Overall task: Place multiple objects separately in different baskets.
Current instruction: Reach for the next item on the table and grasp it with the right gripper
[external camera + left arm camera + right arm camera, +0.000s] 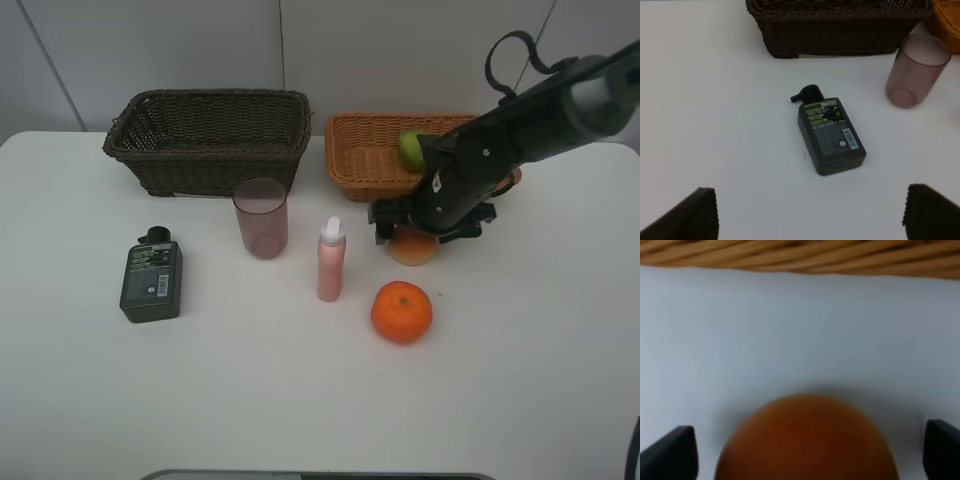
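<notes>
In the high view the right gripper (pixel 426 230) covers only the top of the peach (pixel 413 250). The right arm (pixel 530 120) hides the right end of the light basket (pixel 362 150) and part of the lime (pixel 409 150). In the right wrist view the peach is blurred and cut off by the edge. In the left wrist view the dark basket (pixel 840 30) is cut off, the left gripper (pixel 812 214) shows only its fingertips (pixel 695 215), and the small print on the flask (pixel 830 132) cannot be read.

I see a robot lab setup: plain white table (pixel 520 400), white panelled wall (pixel 180 45) at twelve o'clock, a black arm (pixel 530 125) at two o'clock.
</notes>
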{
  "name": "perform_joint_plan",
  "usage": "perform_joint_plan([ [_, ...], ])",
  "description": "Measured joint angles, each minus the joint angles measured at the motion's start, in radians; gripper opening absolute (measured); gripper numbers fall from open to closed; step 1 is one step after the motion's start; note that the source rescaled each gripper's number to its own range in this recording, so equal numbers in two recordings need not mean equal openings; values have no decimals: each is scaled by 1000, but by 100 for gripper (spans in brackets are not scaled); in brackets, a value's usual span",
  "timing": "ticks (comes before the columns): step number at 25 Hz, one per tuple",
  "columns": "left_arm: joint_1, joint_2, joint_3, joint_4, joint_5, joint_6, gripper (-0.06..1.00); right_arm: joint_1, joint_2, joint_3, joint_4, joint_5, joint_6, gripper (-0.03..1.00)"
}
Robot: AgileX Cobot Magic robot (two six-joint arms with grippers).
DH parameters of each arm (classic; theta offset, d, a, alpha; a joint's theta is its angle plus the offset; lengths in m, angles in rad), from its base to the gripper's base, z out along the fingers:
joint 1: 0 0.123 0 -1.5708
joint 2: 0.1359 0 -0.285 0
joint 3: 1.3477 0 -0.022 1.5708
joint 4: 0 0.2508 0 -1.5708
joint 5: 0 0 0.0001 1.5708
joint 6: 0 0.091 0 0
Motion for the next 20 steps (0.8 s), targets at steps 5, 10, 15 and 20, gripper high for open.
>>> perform_joint_plan([
  [5, 0, 0, 0, 0, 0, 0, 96, 0, 12, 0, -6, -10, 2, 100],
  [10, 0, 0, 0, 0, 0, 0, 96, 0, 13, 0, -7, -10, 2, 82],
  [15, 0, 0, 0, 0, 0, 0, 96, 0, 15, 0, -9, -7, 2, 47],
  [20, 0, 0, 0, 0, 0, 0, 96, 0, 15, 0, -9, -7, 2, 47],
])
